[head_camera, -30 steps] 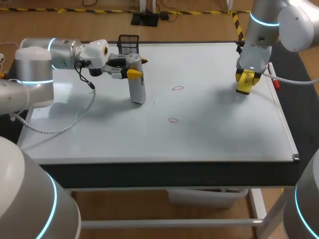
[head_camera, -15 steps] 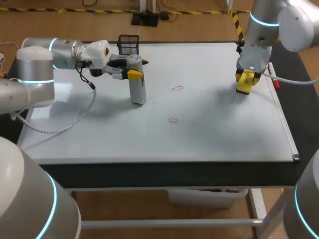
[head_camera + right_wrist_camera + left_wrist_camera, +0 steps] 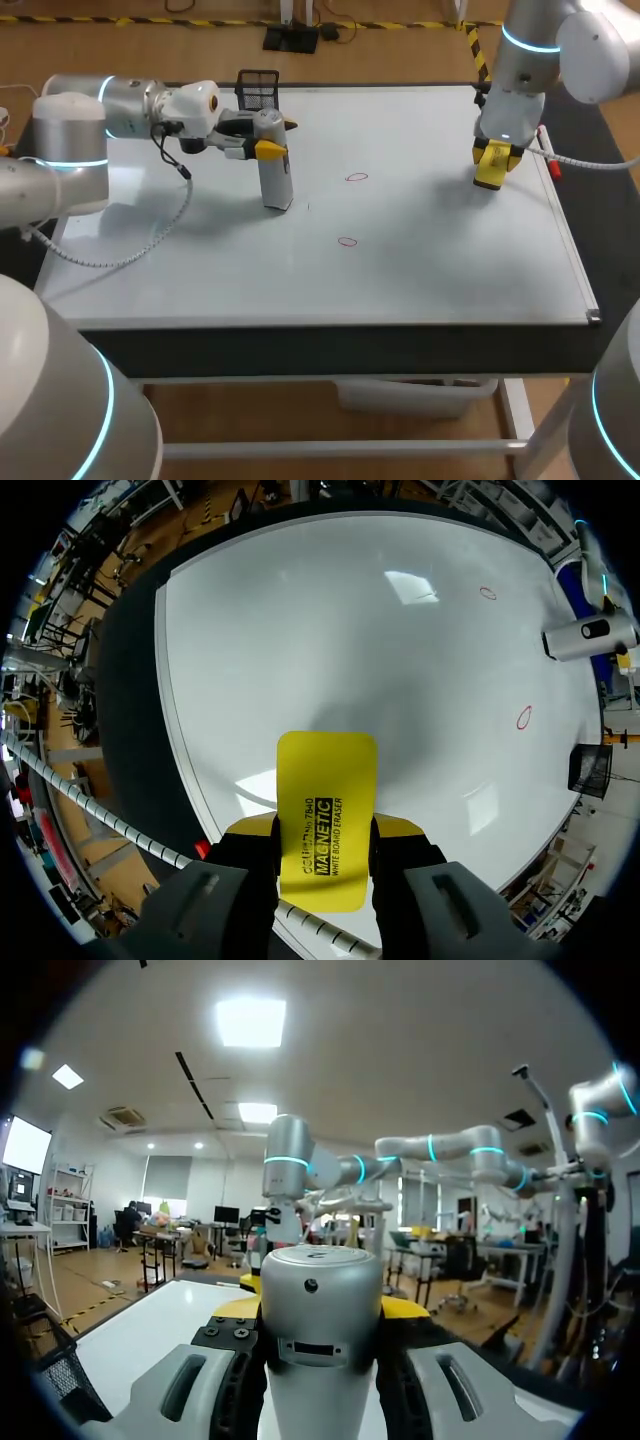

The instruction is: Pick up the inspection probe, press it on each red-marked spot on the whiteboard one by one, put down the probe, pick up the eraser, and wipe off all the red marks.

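Surface (image 3: 300,345) carrying a whiteboard (image 3: 420,280), laid flat and covering nearly all of it.

Left arm (image 3: 70,150) in over the whiteboard's left edge, stretched sideways above its far left part. Right arm (image 3: 530,60) down from above the whiteboard's far right corner.

Basket (image 3: 258,88), black mesh, at the whiteboard's far edge, left of its middle.

Probe (image 3: 275,170), silver-grey, upright on the whiteboard's left half with its lower end down at the board. Hard to judge from above whether pressed or only resting.

Left fingers (image 3: 270,149) clamped on the probe's upper part from two sides, yellow tips against its body. From the left wrist, probe (image 3: 320,1300) filling the whole gap between the left fingers (image 3: 320,1312).

Eraser (image 3: 488,176), yellow, low over the whiteboard close to its right edge. Contact with the board not clear.

Right fingers (image 3: 496,153) clamped on the eraser. From the right wrist, eraser (image 3: 326,800) sticking out ahead of the right fingers (image 3: 325,845), gripped on both sides, flat face up.

Two small red ovals, both unwiped. Far mark (image 3: 357,177) near the whiteboard's middle, toward its far edge. Near mark (image 3: 347,241) closer to its front edge.

Red item (image 3: 553,168) at the whiteboard's right edge, too small to tell what kind.
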`<state>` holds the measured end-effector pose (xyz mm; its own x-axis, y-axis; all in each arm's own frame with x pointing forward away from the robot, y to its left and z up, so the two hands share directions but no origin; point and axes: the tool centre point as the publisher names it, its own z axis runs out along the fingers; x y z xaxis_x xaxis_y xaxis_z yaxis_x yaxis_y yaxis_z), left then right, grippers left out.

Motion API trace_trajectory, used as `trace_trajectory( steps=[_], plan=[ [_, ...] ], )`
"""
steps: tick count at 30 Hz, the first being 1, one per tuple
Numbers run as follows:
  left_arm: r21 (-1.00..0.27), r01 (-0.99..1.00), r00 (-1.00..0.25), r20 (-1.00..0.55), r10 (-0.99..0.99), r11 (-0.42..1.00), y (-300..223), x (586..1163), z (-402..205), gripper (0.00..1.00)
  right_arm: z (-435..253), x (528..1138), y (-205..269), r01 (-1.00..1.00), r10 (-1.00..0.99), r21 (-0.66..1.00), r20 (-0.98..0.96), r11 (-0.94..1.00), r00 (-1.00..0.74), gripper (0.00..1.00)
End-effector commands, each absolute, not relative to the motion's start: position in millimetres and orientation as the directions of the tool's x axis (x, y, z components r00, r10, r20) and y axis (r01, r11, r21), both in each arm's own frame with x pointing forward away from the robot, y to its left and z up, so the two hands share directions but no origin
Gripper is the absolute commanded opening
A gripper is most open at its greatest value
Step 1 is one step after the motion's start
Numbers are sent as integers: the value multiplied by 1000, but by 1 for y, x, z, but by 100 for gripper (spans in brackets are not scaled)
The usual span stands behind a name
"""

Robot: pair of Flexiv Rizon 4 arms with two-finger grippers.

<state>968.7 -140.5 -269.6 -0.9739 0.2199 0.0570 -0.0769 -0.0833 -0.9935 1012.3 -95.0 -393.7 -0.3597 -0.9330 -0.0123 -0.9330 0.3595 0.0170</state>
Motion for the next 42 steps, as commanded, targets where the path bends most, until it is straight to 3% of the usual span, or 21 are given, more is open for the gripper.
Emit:
trace_trajectory(
  steps=[1, 17, 42],
  plan=[
    [-994, -76, -974, 56, 220, -84, -139, 969, -269, 0, -393, 1012, -96, -934, -934, 15, -9, 358, -358, 0],
    [-995, -68, -987, 57, 147, -73, -119, 976, -246, 0, -393, 1012, -96, -934, -934, 15, -9, 358, -358, 0],
    [-999, -2, -986, 7, -168, -32, 33, 1056, -227, 0, -393, 1012, -96, -934, -934, 15, -9, 358, -358, 0]
  ],
)
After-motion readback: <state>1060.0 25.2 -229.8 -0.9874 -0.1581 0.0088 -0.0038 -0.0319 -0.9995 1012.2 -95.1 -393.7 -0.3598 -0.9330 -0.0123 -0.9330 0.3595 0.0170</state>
